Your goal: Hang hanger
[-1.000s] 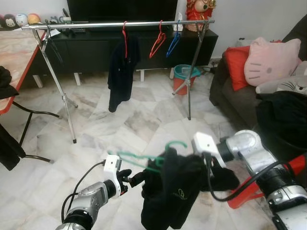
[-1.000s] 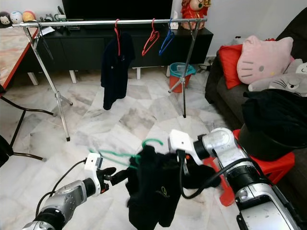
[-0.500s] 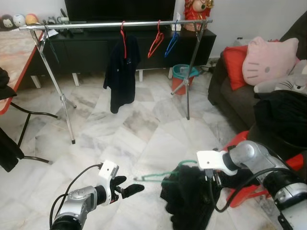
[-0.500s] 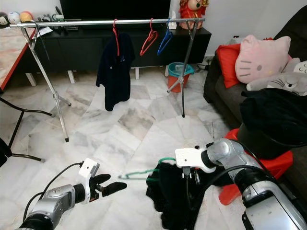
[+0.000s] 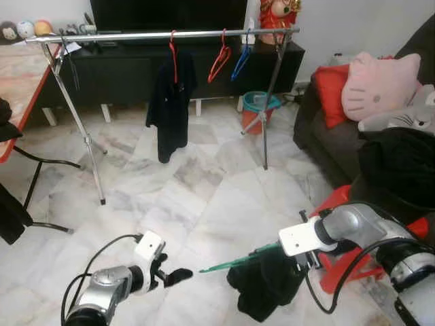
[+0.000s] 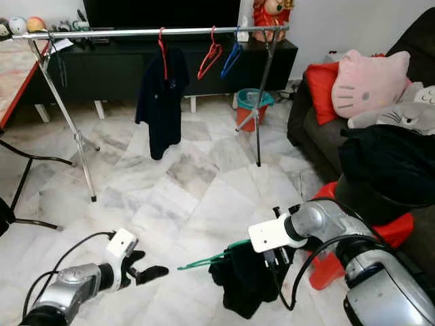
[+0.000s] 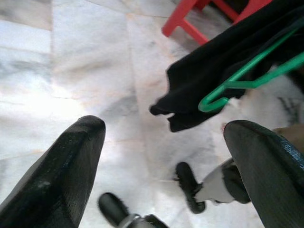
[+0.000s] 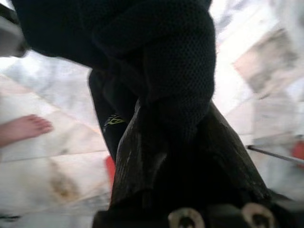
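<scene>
Currently the green hanger [image 5: 234,262] with its dark garment [image 5: 265,288] is pinched in the closed right gripper [image 6: 277,257]; the left gripper [image 5: 171,276] is spread empty nearby. Before the rail [image 5: 163,34] is approached, the hook should be raised clear.

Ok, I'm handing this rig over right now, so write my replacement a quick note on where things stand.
Right gripper: shut on the black shirt, which is partly on the green hanger, held low over the floor.
Left gripper: open, holding nothing, low beside the hanger's tip.
Rail: across the room, already carrying a dark shirt and spare hangers.
Done: shirt partly on hanger.
Left: get the shirt fully on, walk over, hook it on the rail.
</scene>
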